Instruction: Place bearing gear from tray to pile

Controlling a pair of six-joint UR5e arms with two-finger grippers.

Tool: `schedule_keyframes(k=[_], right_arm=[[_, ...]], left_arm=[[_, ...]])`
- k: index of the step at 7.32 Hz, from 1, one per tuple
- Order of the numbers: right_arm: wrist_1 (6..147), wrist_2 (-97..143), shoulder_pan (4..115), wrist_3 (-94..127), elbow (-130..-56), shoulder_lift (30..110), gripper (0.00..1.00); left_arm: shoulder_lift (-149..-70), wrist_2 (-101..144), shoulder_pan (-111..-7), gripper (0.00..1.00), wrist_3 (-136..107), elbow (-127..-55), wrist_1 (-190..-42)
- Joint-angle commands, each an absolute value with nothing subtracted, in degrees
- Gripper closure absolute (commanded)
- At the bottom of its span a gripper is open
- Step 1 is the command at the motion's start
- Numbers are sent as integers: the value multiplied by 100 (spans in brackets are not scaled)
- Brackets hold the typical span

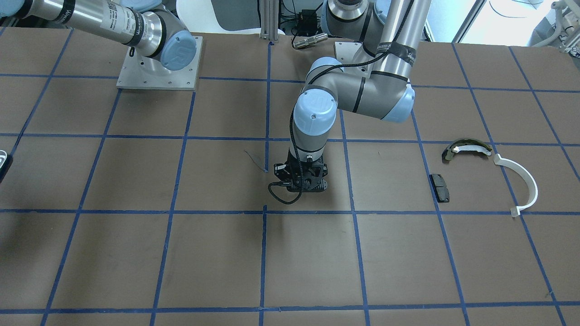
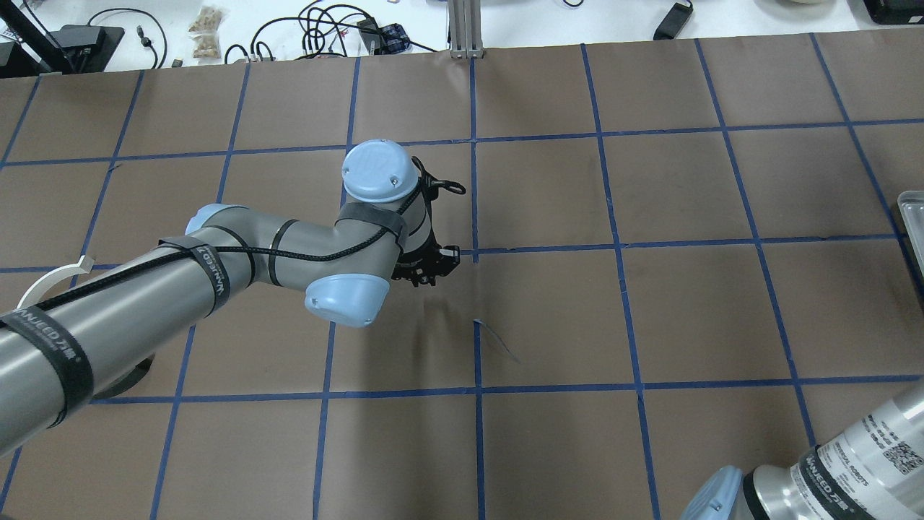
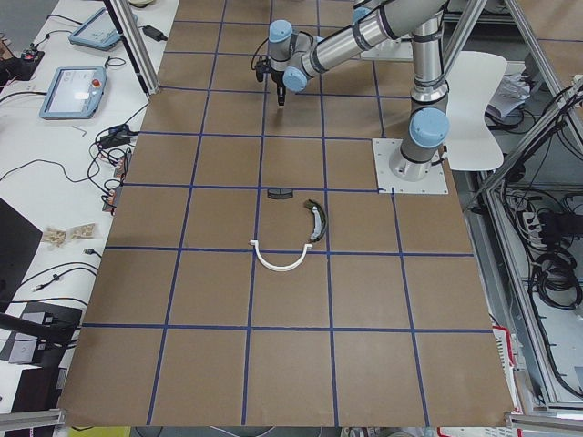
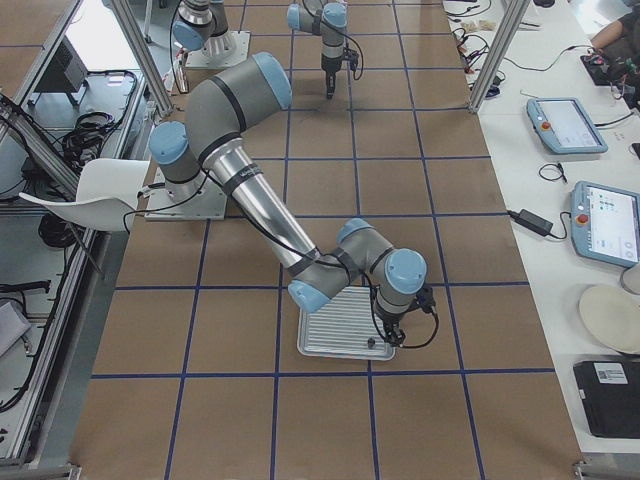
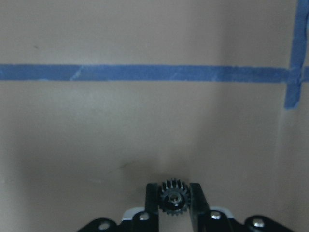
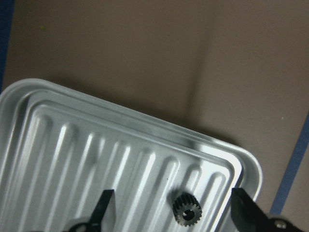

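Observation:
My left gripper (image 5: 174, 190) is shut on a small dark bearing gear (image 5: 174, 200) and holds it low over the brown table near the middle (image 1: 304, 181). The pile lies apart from it, toward my left end of the table: a black pad (image 1: 440, 188), an olive-and-white shoe (image 1: 466, 148) and a white half-ring (image 1: 521, 183). My right gripper (image 4: 382, 338) hangs open over the ribbed metal tray (image 6: 145, 121). Its fingers (image 6: 104, 208) stand on either side of a second dark gear (image 6: 189, 209) that lies in the tray's corner.
Blue tape lines (image 5: 145, 72) cross the brown table cover. The left arm's base plate (image 3: 412, 166) stands near the pile. The tray's edge shows at the far right of the overhead view (image 2: 911, 224). Tablets and cables lie on the side bench (image 4: 585, 170).

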State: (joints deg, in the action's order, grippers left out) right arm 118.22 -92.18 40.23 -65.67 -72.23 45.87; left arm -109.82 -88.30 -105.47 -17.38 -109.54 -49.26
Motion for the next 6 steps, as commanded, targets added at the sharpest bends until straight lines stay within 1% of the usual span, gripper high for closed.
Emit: schedule_keyframes(k=[1, 2, 3, 4, 6], right_arm=[[11760, -9272, 3999, -6574, -7242, 4518, 29], [11734, -9594, 3999, -6574, -7242, 4526, 39], [11655, -9659, 3990, -6574, -7242, 4526, 43], [11637, -9659, 3990, -6574, -7242, 4535, 43], [11637, -9677, 3981, -6574, -7225, 4518, 43]], left_arm=[[-10488, -8842, -9935, 100, -955, -10531, -6320], [-10277, -8850, -9453, 100, -366, -10547, -6807], [-10118, -8833, -9031, 100, 92, -10625, -7055], [-10055, -8850, -8557, 100, 636, -10678, -7084], [-10300, -9408, -7257, 100, 1902, -10705, -6962]])
